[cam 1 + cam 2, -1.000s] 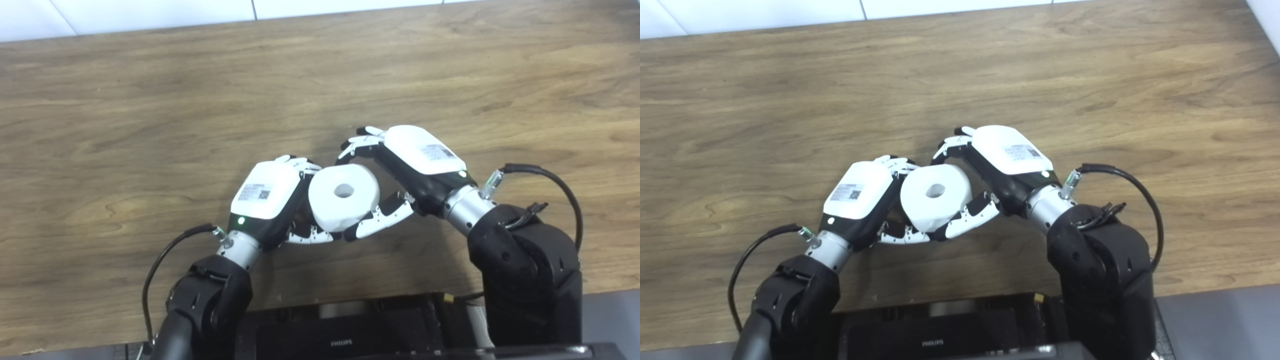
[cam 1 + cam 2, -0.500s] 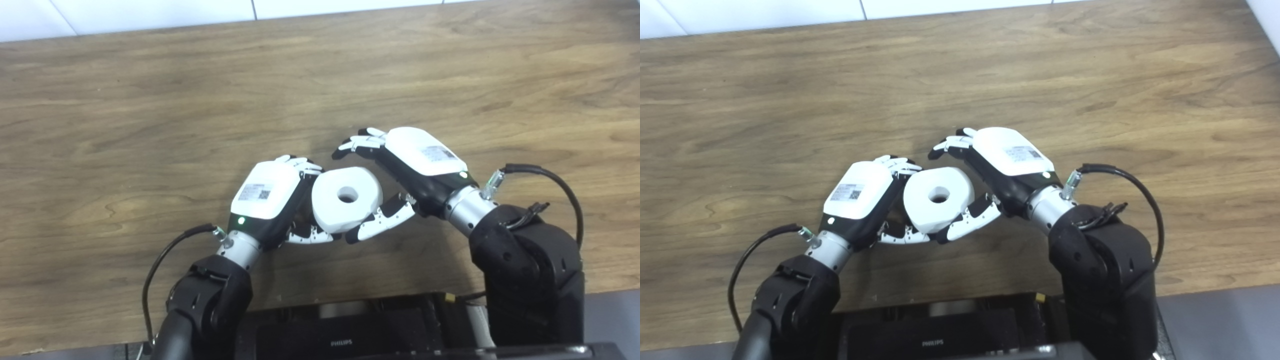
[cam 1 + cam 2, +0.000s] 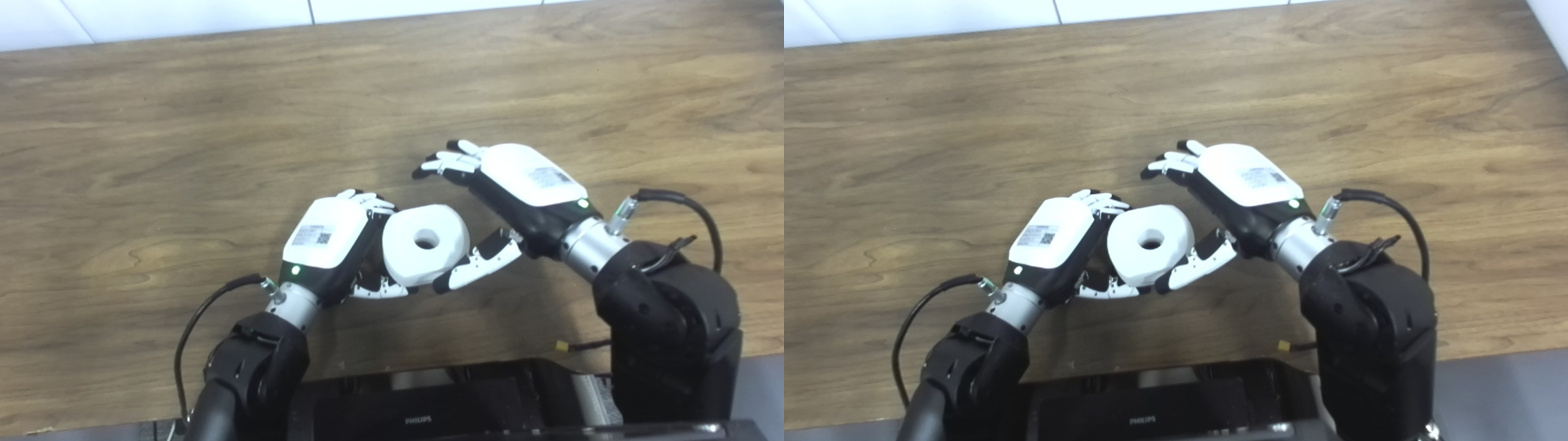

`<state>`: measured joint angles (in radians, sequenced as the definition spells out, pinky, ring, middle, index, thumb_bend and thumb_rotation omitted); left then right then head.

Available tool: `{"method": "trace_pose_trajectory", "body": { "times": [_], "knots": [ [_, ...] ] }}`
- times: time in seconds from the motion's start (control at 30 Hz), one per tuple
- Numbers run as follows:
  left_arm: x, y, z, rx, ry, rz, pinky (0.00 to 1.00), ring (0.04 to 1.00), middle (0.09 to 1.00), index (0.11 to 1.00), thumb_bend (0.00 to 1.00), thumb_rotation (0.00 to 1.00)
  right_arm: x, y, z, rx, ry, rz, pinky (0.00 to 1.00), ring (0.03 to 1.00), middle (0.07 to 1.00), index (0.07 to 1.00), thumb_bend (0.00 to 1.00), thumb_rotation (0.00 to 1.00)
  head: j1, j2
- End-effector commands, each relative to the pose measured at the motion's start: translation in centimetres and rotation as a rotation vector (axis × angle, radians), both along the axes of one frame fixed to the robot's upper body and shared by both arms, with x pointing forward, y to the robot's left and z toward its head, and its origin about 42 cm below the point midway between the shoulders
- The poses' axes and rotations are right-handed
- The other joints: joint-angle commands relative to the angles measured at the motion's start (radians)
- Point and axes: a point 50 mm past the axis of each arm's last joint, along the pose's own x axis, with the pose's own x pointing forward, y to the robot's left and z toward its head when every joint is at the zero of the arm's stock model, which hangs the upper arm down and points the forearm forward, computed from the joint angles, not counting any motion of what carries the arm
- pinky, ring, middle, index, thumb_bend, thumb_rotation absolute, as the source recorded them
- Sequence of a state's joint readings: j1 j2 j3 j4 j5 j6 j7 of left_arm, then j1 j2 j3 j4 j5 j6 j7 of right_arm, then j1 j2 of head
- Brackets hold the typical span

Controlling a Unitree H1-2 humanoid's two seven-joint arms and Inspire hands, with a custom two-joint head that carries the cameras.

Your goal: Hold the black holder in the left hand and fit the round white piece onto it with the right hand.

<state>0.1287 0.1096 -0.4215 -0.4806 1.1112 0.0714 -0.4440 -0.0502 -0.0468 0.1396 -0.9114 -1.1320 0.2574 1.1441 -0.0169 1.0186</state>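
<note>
The wooden table (image 3: 184,122) fills the scene, bare wood on every side of the two hands, which meet near its near edge. The right hand (image 3: 511,190) comes in from the right with its fingers (image 3: 444,162) spread wide and lifted clear of the work, holding nothing; only its thumb lies close beside the near right edge of the round white piece (image 3: 425,244), and whether it touches cannot be told. The left hand (image 3: 334,242) is curled shut at the left of that piece, presumably around the black holder — the holder itself is hidden behind the palm and the white piece, so how well it is gripped cannot be seen. The white piece sits level, its centre hole facing up, against the left hand. The risk from here, as I judge it: if the piece is only part-way seated, nothing but the left grip supports it, and it could tilt or slide off to the right — the thumb could also catch its rim in passing and knock it askew
</note>
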Motion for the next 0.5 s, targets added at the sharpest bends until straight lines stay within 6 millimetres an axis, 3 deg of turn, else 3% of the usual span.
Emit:
{"method": "trace_pose_trajectory", "body": {
  "times": [0.0, 0.47],
  "knots": [
    [0.3, -0.2, 0.2, 0.010, -0.009, -0.002, 0.90, 0.844, 0.772, 0.489, 0.51, 0.06, -0.1, -0.1, 1.4, -0.008, -0.062, 0.018, 0.97, 0.994, 0.926, 0.868, 0.98, 0.40, -0.003, 0.002],
    [0.4, -0.1, 0.2, 0.009, -0.008, 0.004, 0.90, 0.842, 0.772, 0.489, 0.51, 0.06, 1.2, -2.0, 3.2, -0.053, -0.094, 0.067, 0.98, 1.000, 0.945, 0.928, 1.00, 0.43, -0.007, -0.004]
  ]
}}
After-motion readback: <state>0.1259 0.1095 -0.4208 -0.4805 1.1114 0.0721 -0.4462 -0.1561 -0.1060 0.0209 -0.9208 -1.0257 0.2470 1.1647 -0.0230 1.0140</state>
